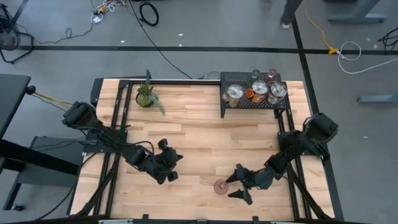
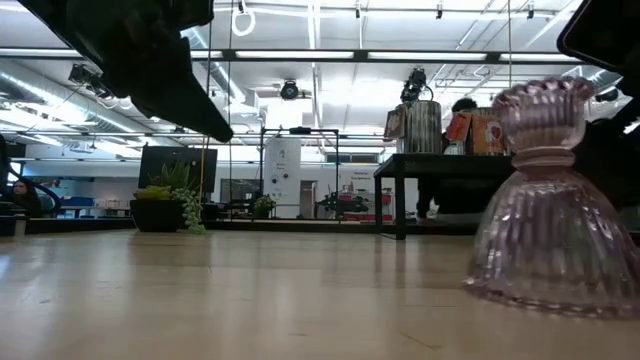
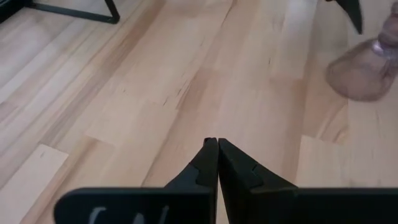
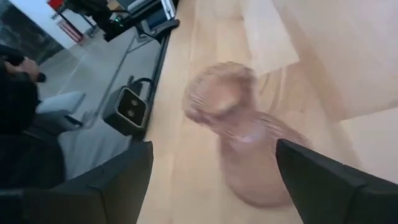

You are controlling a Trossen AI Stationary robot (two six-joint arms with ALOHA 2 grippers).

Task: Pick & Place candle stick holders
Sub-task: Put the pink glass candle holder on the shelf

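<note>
pink glass candle stick holder (image 1: 220,186) upright on the table (image 1: 186,149), near the front edge, long axis vertical, flared base down. right gripper (image 1: 238,186) spread wide, both fingertips still short of the holder, apparently clear of the glass, holding nothing. left gripper (image 1: 169,170) pinched shut and empty, well off to the holder's other side. clearly the right arm's job. remaining holders (image 1: 258,92) crowded on the black rack (image 1: 231,80) at the far right corner.

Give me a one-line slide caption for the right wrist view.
Right gripper, fingers spread wide, approaches a pink ribbed glass candle holder standing upright on the wooden table.
</note>
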